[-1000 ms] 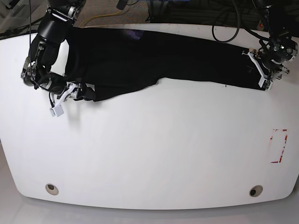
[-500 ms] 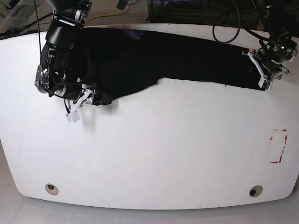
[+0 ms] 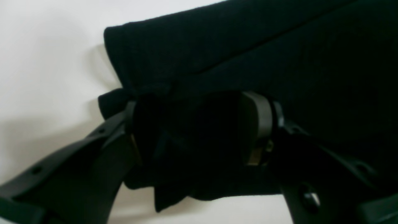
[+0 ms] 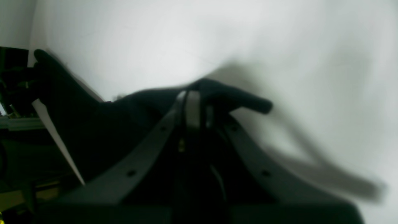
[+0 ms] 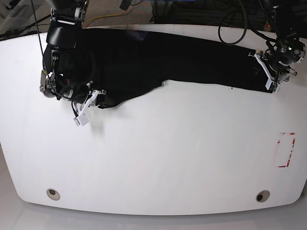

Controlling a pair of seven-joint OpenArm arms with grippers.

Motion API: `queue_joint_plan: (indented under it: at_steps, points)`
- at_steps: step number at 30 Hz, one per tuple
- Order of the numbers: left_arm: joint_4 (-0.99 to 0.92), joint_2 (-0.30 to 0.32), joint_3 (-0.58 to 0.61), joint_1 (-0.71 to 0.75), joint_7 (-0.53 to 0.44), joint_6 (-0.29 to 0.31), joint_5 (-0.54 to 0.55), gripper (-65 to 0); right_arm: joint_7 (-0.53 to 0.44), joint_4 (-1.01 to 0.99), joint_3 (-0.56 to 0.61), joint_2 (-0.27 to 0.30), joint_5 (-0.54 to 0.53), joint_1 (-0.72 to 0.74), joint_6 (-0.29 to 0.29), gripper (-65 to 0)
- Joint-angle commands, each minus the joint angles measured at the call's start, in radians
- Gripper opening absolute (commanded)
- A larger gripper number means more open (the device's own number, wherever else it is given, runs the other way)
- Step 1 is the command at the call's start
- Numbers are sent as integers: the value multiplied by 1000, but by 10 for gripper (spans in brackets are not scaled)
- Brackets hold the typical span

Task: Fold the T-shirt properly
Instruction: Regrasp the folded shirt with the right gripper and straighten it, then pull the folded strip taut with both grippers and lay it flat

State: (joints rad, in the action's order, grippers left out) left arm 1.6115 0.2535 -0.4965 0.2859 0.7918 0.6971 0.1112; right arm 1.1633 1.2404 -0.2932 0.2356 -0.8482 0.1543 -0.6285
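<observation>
- The shirt (image 5: 163,60) lies as a long black band along the table's (image 5: 158,163) far edge, from ten o'clock to two o'clock.
- Right gripper (image 5: 96,97), at nine o'clock, is pinched tight on the shirt's near corner.
- Left gripper (image 5: 269,72), at two o'clock, has its jaws partway apart with bunched cloth filling the gap between them.
- Step in hand, likely: both ends gripped for a fold.
- Next: lift both ends together, keeping the cloth taut.

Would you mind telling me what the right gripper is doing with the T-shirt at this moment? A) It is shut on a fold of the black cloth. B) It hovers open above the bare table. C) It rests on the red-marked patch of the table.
A: in the right wrist view the right gripper has its jaws together, pinching a fold of the T-shirt.
</observation>
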Motion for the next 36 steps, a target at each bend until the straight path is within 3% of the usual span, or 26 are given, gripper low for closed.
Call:
queue_joint_plan:
  at_steps: [1,4,6,12,16,22,32,36]
  points:
    - [-1,8,-1,6,28,1,-28,-283,-18,85,-5,15,-27,11,-9,-650]
    - [-3,8,-1,6,28,1,-28,-283,-16,189,-5,35,-30,-26,-23,-650]
    - [-4,8,-3,8,28,1,-28,-283,-16,258,-10,48,-41,-58,-70,-650]
    - [-6,8,-3,8,30,1,-29,-283,19,398,-120,60,-204,-190,-70,-650]
    - [-6,8,-3,6,30,1,-78,-283,22,460,-179,98,-305,-299,-70,-650]
    - [-6,5,-1,2,30,1,-117,-283,24,559,-235,104,-398,-456,-70,-650]
    - [-6,4,-1,2,30,1,-117,-283,24,585,-248,104,-386,-622,-70,-650]
    - [-6,4,-1,2,30,1,-117,-283,24,528,-248,117,-302,-620,-70,-650]
